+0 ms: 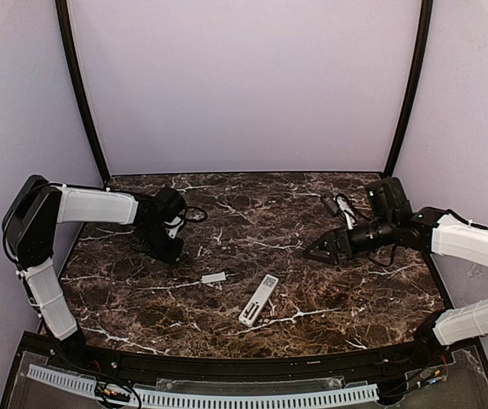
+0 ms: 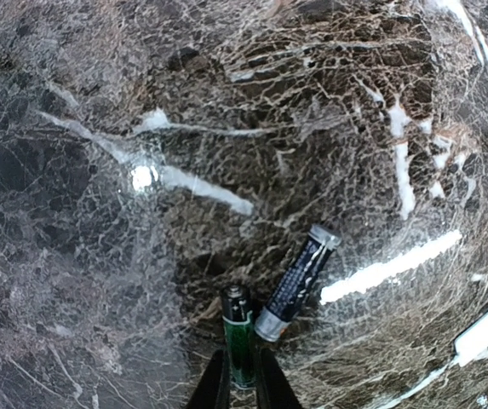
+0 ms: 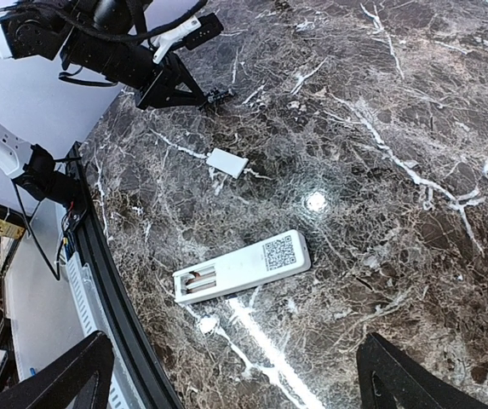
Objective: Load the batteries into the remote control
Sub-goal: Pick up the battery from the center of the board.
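Left of the remote control [image 1: 258, 300] and farther back, the left gripper [image 2: 242, 362] is down at the marble tabletop [image 1: 252, 213]. Its jaws are clenched on the near end of a green battery [image 2: 238, 328], one finger on each side. A second battery [image 2: 297, 283], dark with silver caps, lies loose just beside the first and angles away from it. Judgement: the end grip leaves most of the cell free for seating.

Right of the remote control and also farther back, the right gripper [image 1: 320, 250] hovers with its jaws released wide and nothing between them. Judgement: it is placed to steady the remote control during loading.

The remote control lies flat, back upward, with its code label showing and the battery bay [image 3: 197, 281] uncovered. Its long axis runs diagonally: the bay end points toward the arm bases and slightly left, the label end away and right. A small white piece [image 1: 214, 278], probably the bay cover, lies just left of it, apart.
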Tool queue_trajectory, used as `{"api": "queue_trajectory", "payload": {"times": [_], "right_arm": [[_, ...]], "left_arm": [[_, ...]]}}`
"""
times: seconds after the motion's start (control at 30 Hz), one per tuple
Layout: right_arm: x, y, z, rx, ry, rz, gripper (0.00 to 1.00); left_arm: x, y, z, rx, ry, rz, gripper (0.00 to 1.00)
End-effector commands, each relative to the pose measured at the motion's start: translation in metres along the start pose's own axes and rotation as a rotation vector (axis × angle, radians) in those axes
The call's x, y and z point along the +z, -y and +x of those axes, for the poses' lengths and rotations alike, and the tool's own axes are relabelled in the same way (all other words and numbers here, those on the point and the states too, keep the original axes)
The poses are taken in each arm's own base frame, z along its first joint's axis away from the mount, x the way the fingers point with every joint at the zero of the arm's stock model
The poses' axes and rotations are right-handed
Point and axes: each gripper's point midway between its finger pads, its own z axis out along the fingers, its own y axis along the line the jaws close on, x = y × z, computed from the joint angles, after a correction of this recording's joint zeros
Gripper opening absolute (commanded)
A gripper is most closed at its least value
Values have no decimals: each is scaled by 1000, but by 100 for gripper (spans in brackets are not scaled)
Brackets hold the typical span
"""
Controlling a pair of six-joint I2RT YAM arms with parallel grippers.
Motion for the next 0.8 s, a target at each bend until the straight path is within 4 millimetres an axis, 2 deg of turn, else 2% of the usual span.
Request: {"api": "queue_trajectory", "payload": {"times": [0.0, 0.63, 0.77], "right_arm": [[0, 1, -5, -14, 17, -8, 99], [0, 2, -5, -6, 13, -19, 99], [-1, 1, -4, -4, 14, -20, 99]], "left_arm": [[1, -8, 4, 19, -26, -25, 12], [11, -9, -1, 57, -77, -14, 9], [13, -12, 1, 49, -89, -13, 12]]}}
